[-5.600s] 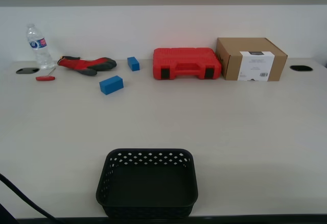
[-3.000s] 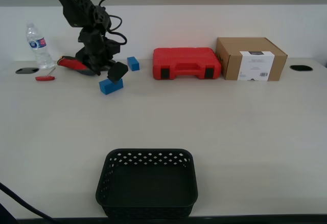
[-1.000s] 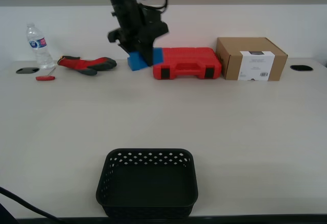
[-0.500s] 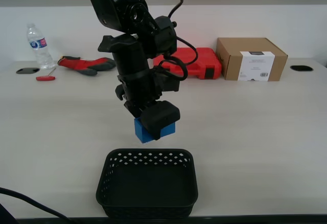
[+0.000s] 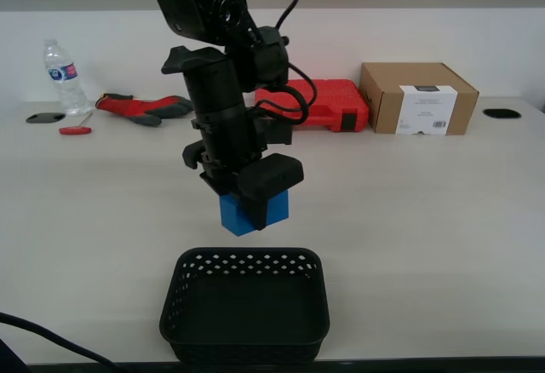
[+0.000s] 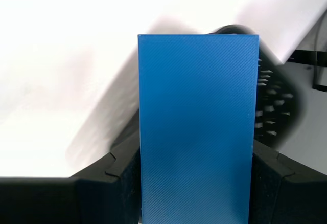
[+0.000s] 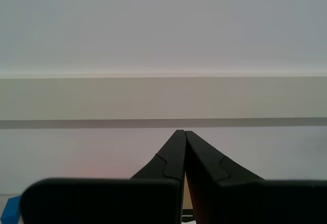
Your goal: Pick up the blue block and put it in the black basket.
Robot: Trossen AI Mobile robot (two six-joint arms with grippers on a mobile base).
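Note:
My first gripper (image 5: 253, 196) is shut on the blue block (image 5: 254, 213) and holds it in the air above the table, just behind the far rim of the black basket (image 5: 247, 259). In the first wrist view the blue block (image 6: 196, 127) fills the space between the black fingers (image 6: 118, 185), and part of the black basket (image 6: 276, 109) shows beyond it. My second gripper (image 7: 183, 138) is shut and empty, facing a wall. It does not show in the exterior view.
A red case (image 5: 328, 103) and a cardboard box (image 5: 417, 98) stand at the back. A water bottle (image 5: 61, 75), red-and-black gloves (image 5: 140, 106) and a red-handled tool (image 5: 75, 130) lie at the back on the exterior view's left. The smaller blue block is hidden behind the arm.
The first arm came in, took the blue block from the back of the table and carried it toward the basket. In the last half second it barely shifted.

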